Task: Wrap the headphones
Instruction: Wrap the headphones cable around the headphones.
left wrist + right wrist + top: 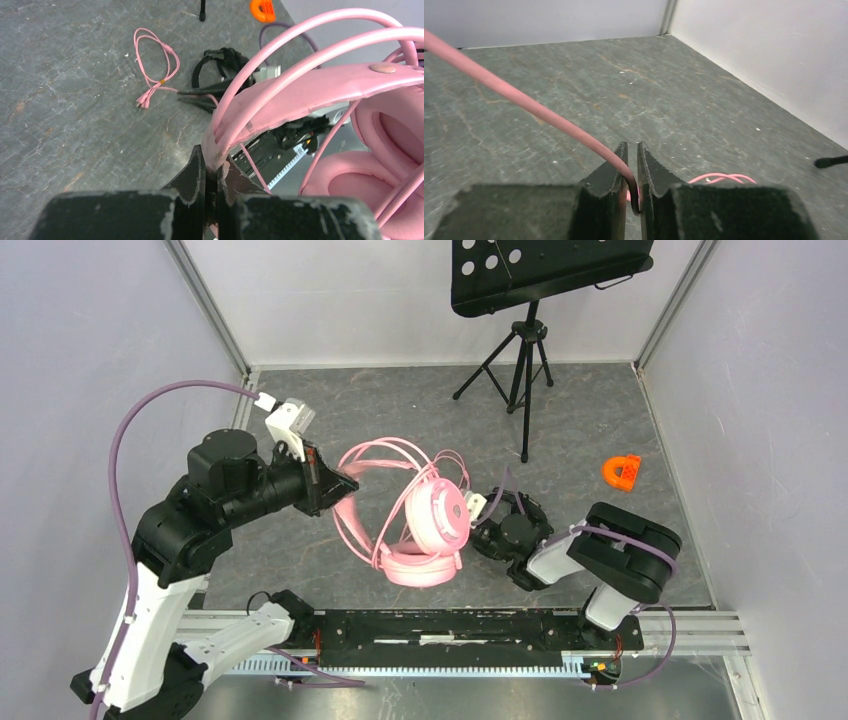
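Pink headset (425,525) held in the air (600,410): left gripper (216,165) is clamping its headband (300,95), right gripper (632,150) is pinching the pink cable (524,102) tight; wrapping appears underway, next probably looping cable round the band.

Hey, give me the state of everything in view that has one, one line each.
Headset: gripped by its headband.
Cable: pinched mid-run, end looped.
Left gripper: shut on headset.
Right gripper: shut on cable.
Orange piece: lying apart, untouched.
Music stand: upright.

Top view: music stand (540,275) cut off by upper edge. Right wrist view: pink cable (524,102) runs out of frame at left.
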